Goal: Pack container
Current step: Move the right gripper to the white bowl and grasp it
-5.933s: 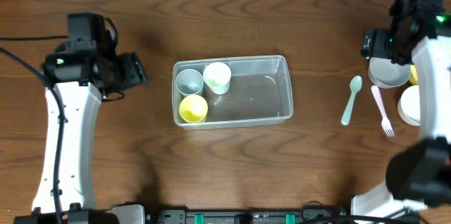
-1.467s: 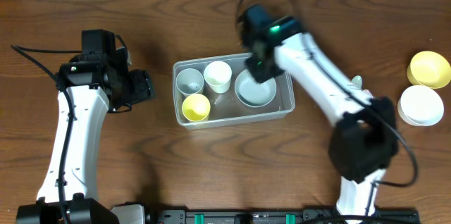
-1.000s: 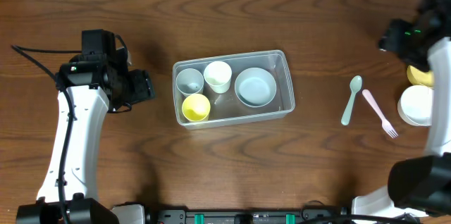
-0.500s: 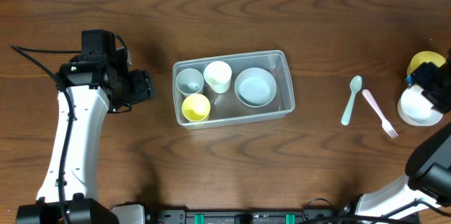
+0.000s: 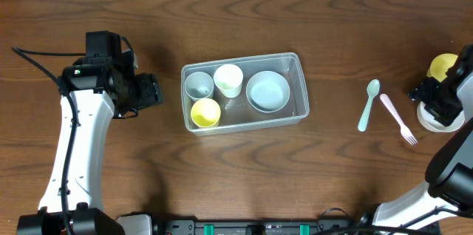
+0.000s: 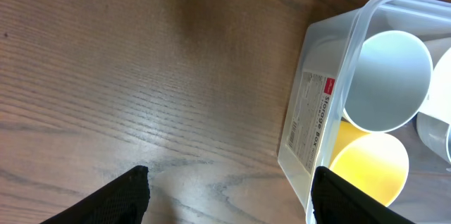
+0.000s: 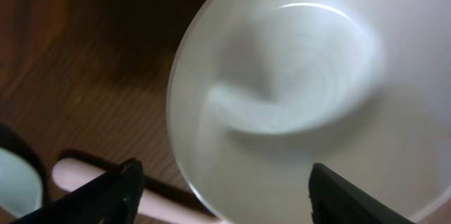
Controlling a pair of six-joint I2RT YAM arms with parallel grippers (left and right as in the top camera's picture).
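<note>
The clear plastic container (image 5: 295, 63) sits mid-table and holds a grey cup (image 5: 198, 84), a white cup (image 5: 228, 80), a yellow cup (image 5: 203, 112) and a pale grey-blue bowl (image 5: 267, 91). Its left end shows in the left wrist view (image 6: 315, 111). My left gripper (image 5: 148, 91) is open and empty, left of the container (image 6: 225, 196). My right gripper (image 5: 437, 100) is open, low over a white bowl (image 5: 443, 123) at the right edge; its fingers (image 7: 222, 192) straddle the bowl's near rim (image 7: 282, 111).
A yellow bowl (image 5: 445, 66) lies just behind the white bowl. A pale green spoon (image 5: 367, 105) and a pink fork (image 5: 397, 118) lie on the wood left of the bowls; the fork handle (image 7: 77, 175) shows by my right finger.
The right arm set the grey-blue bowl in the container, swung back to the right edge and has come down over the white bowl. The left arm has moved only slightly.
</note>
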